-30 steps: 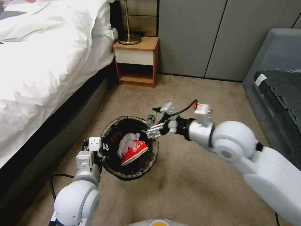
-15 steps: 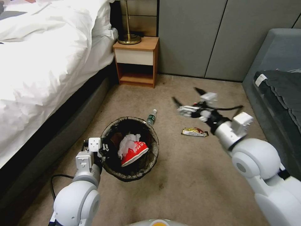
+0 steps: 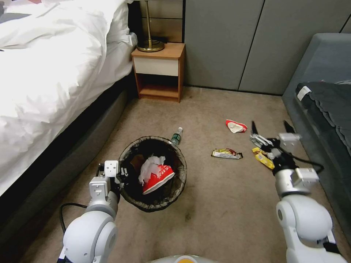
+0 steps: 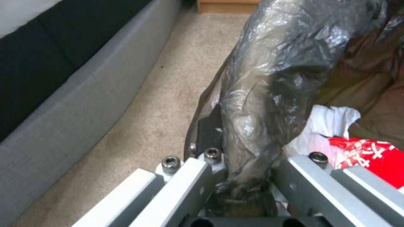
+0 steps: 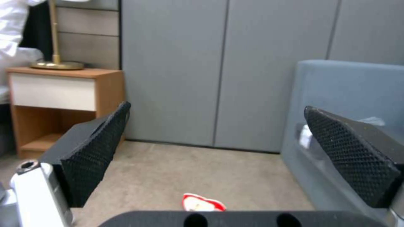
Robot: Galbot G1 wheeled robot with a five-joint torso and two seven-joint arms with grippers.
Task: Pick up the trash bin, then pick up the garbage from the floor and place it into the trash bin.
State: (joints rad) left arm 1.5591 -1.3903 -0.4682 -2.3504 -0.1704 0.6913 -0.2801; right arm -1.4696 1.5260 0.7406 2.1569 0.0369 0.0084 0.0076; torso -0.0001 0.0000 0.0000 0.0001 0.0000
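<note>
The trash bin (image 3: pixel 126 190), lined with a dark bag, is held at its rim by my left gripper (image 3: pixel 117 174). The left wrist view shows that gripper (image 4: pixel 242 167) shut on the bag-covered rim (image 4: pixel 269 78). Inside lie a red-and-white cup (image 3: pixel 158 175) and white tissue (image 3: pixel 150 164). Garbage on the carpet: a crushed red-and-white cup (image 3: pixel 235 126), a snack bar wrapper (image 3: pixel 226 153) and a yellow wrapper (image 3: pixel 263 157). My right gripper (image 3: pixel 270 128) hovers open just beyond the yellow wrapper, holding nothing. Its black pads (image 5: pixel 97 151) stand wide apart, with the crushed cup (image 5: pixel 202 203) on the floor ahead.
A small plastic bottle (image 3: pixel 177 136) lies just behind the bin. The bed (image 3: pixel 55 80) runs along the left, a wooden nightstand (image 3: pixel 159 71) with a lamp stands at the back, and a grey sofa (image 3: pixel 321 109) is close to the right arm.
My right arm has swung from over the bin across to the right, near the sofa, its gripper open throughout. The left gripper keeps its hold on the bin.
</note>
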